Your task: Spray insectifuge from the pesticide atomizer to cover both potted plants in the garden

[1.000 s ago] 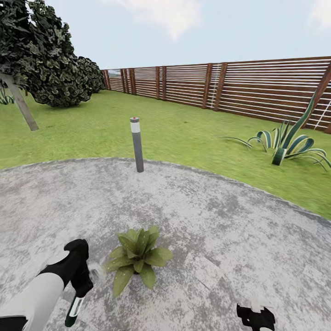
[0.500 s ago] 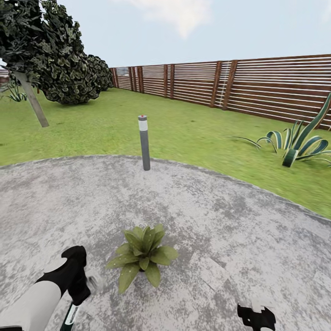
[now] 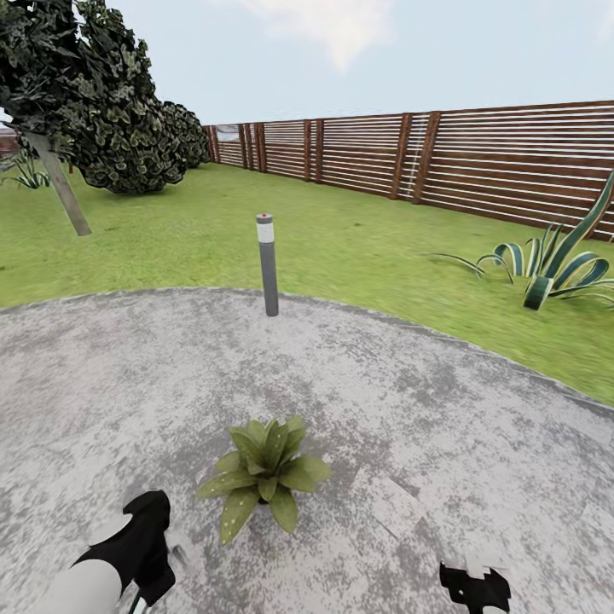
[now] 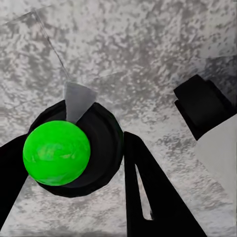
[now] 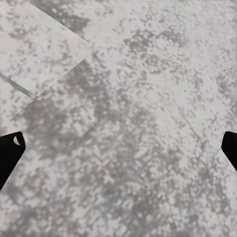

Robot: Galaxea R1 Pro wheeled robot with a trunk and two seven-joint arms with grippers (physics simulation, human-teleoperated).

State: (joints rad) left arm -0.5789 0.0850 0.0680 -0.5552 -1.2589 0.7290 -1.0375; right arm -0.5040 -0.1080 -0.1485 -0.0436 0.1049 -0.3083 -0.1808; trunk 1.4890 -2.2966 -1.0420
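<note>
A: Currently logging the scene against one landmark, the knee-low rosette of broad pointed green leaves [image 3: 266, 472] on the round mottled grey paved patio [image 3: 409, 401]. Whitish specks dot its leaves.

B: Left arm?

A: Left gripper [image 3: 141, 597], black on a white forearm, sits low and just to the left of the rosette, close but apart from the leaves. In the left wrist view the left gripper [image 4: 74, 163] has its two black fingers [image 4: 148, 192] closed against the small dark green-black spray bottle with a bright green round top and a pale grey nozzle [image 4: 71, 148]. Clenched on it, bottle between the fingers, paving behind.

B: Bottle in the head view?

A: Cannot make it out there; the frame edge cuts it off below the gripper.

B: Right arm?

A: Right gripper [image 3: 474, 590] is low and well to the right of the rosette, over bare paving. In the right wrist view the black fingertips [image 5: 10, 153] stand at opposite edges with paving between them: spread apart, holding nothing.

B: Surroundings?

A: Beyond the rosette, a tall grey bollard lamp [image 3: 268, 264] at the patio's far rim. Past that, green lawn [image 3: 341, 239] and a brown wooden slat fence [image 3: 443, 162]. Striped spiky agave [image 3: 550, 264] far right of the rosette; dark leafy tree [image 3: 77, 94] far left.
</note>
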